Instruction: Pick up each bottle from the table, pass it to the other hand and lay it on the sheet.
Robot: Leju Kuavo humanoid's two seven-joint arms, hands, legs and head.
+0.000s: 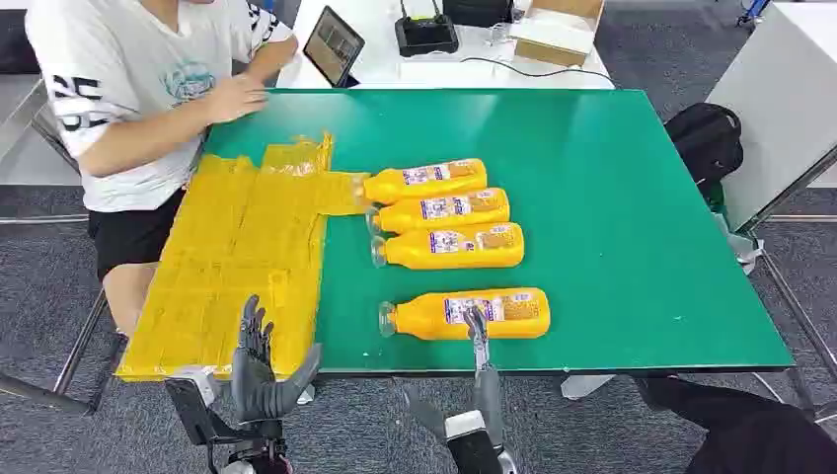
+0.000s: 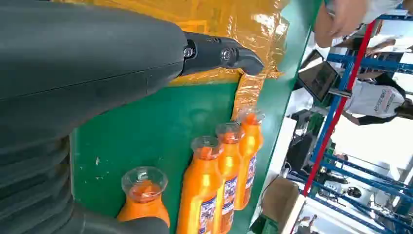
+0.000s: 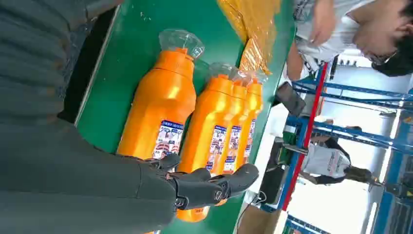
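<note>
Several orange bottles lie on their sides on the green table (image 1: 612,197), clear caps toward the yellow sheet (image 1: 237,257). The nearest bottle (image 1: 464,314) (image 3: 163,107) lies apart from a row of three (image 1: 444,209) (image 2: 229,180). My right hand (image 1: 479,341) (image 3: 209,187) reaches in from the front edge, fingers stretched out over the nearest bottle's label, not closed around it. At the sheet's near corner my left hand (image 1: 259,365) (image 2: 219,53) is up with fingers spread, holding nothing. The sheet (image 2: 219,19) (image 3: 248,19) has no bottle on it.
A person in a white shirt sits at the far left, one hand (image 1: 232,97) on the table by the sheet's far end. Behind the table stand a tablet (image 1: 333,44), a black device (image 1: 424,35) and a box (image 1: 553,30). A black backpack (image 1: 706,138) lies at the right.
</note>
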